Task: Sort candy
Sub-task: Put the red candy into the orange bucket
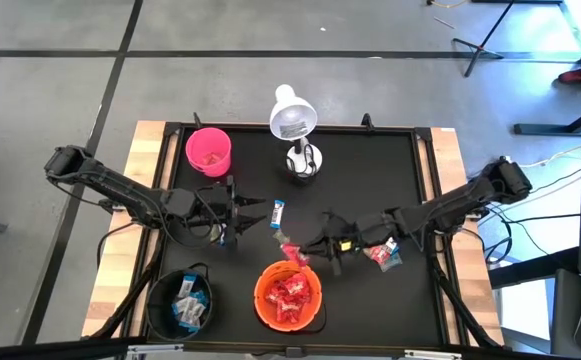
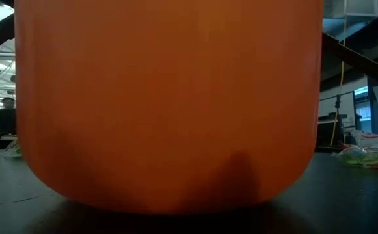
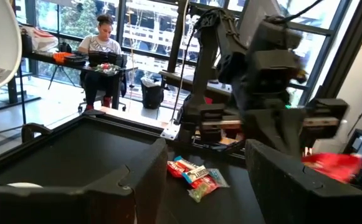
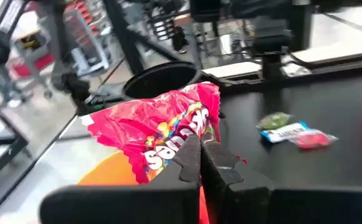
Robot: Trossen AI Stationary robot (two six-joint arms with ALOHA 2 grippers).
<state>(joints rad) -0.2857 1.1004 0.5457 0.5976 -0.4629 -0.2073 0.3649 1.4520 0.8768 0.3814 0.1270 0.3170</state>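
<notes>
My right gripper [image 1: 307, 246] is shut on a red sweet packet [image 4: 162, 127], lifted just beyond the far rim of the orange bowl [image 1: 288, 297], which holds red sweets. The black bowl [image 1: 182, 300] holds blue-and-white sweets. A blue sweet [image 1: 279, 212] lies on the mat beside my left gripper [image 1: 247, 217], which hovers open and holds nothing. A small pile of sweets [image 1: 386, 255] lies under my right arm. In the left wrist view that pile [image 3: 196, 176] shows between my open fingers, farther off. My right gripper pinches the red packet between its two shut fingers [image 4: 190, 163] at the packet's lower edge [image 4: 179, 144]. The packet is lifted clear of the table and stands crumpled beyond the fingertips, with the orange bowl [image 4: 106, 173] below it.
A pink cup [image 1: 208, 150] and a white desk lamp [image 1: 294, 125] stand at the far side of the black mat. The orange bowl [image 2: 169, 97] fills the low view. A raised rim [image 1: 430, 180] frames the mat. A person sits at a desk in the room beyond.
</notes>
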